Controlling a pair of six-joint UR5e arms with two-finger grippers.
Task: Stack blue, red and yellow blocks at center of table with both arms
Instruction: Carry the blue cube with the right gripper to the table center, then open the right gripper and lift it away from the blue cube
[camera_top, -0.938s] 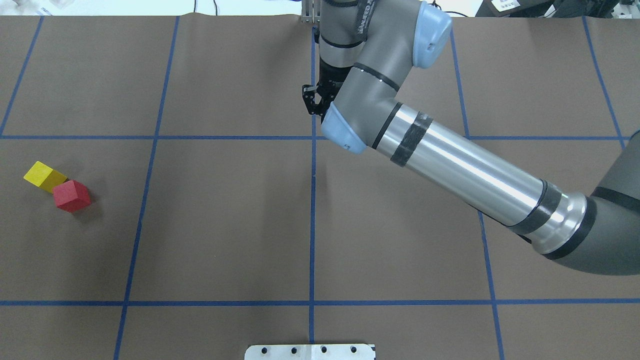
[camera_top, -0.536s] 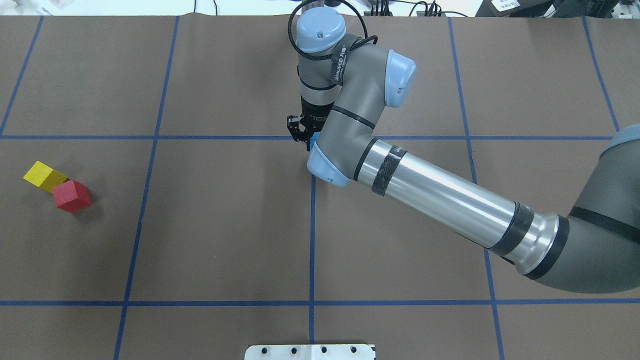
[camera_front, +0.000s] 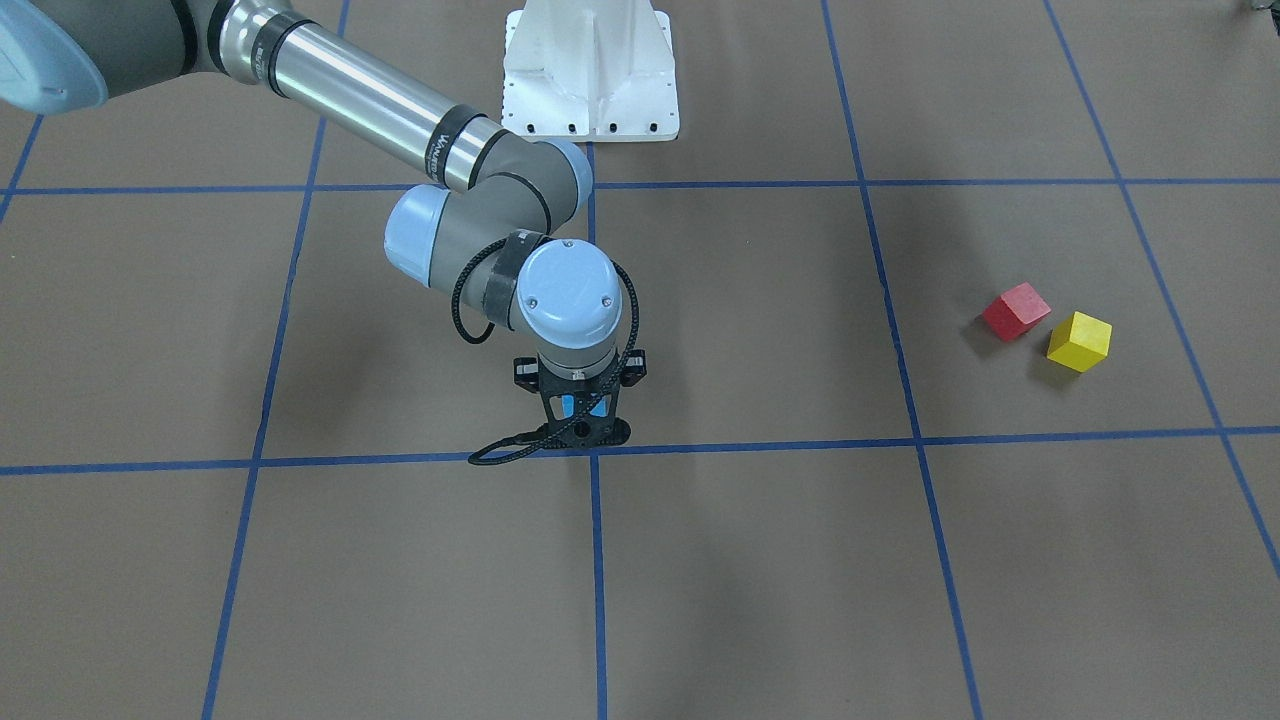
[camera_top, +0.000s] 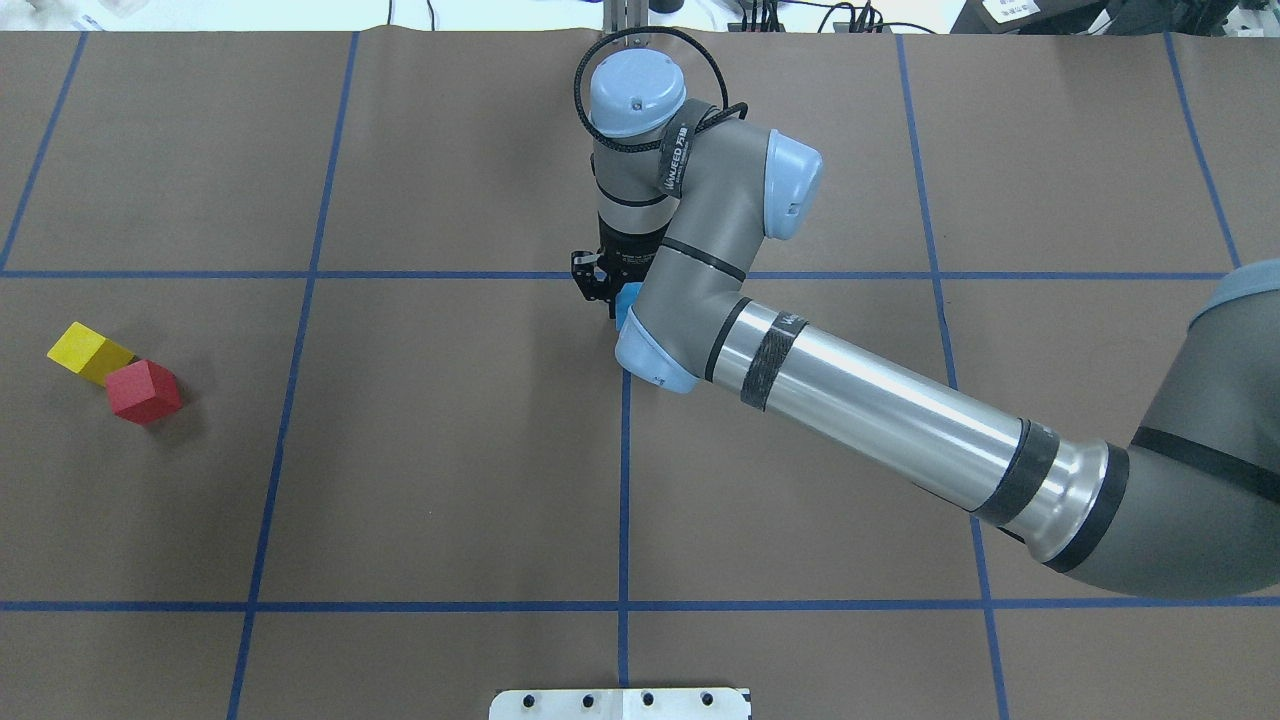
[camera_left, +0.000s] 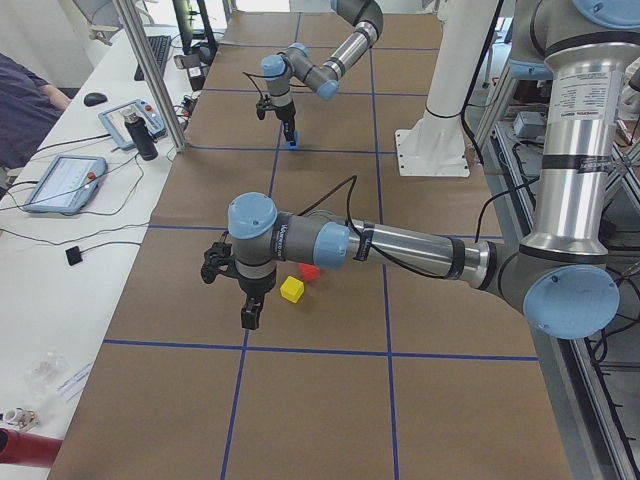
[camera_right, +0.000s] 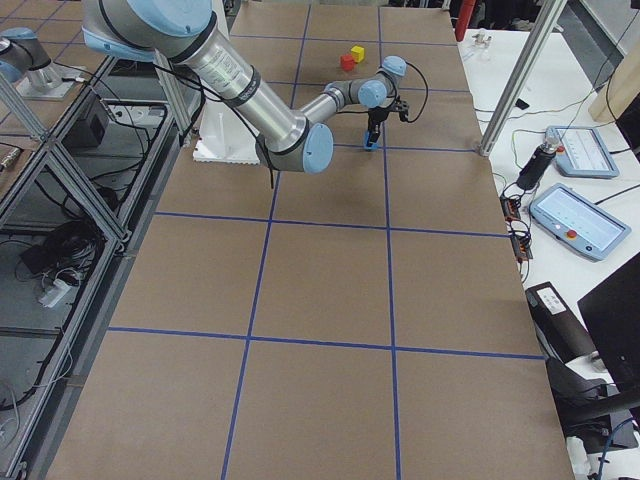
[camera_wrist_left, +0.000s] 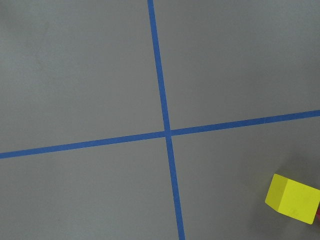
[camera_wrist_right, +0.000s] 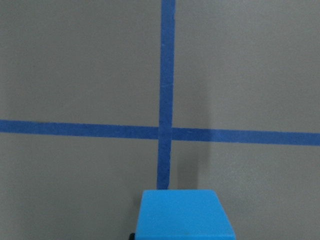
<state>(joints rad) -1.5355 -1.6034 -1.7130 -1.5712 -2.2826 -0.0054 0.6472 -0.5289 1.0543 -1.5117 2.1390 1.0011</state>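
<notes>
A brown matte table (camera_top: 450, 450) crossed by thin blue tape lines fills the scene. On its left side, the exterior left view shows the left gripper (camera_left: 249, 318) hovering above the surface just beside the yellow block (camera_top: 88, 350). Whether its fingers are spread or closed cannot be told from that view alone. The red block (camera_top: 145, 391) sits right next to the yellow one, corner to corner and apparently touching, and both are turned askew to the grid. Further right, near the central tape crossing, the right gripper (camera_front: 584, 428) points straight down and low over the table, its fingers clamped on the light blue block (camera_wrist_right: 182, 215). The cubes look light, rigid and matte, so they should neither crush nor slip easily. Each is best taken across two opposite flat faces with the fingers squared to them. For the red and yellow pair, that means choosing faces clear of the neighbouring cube.
</notes>
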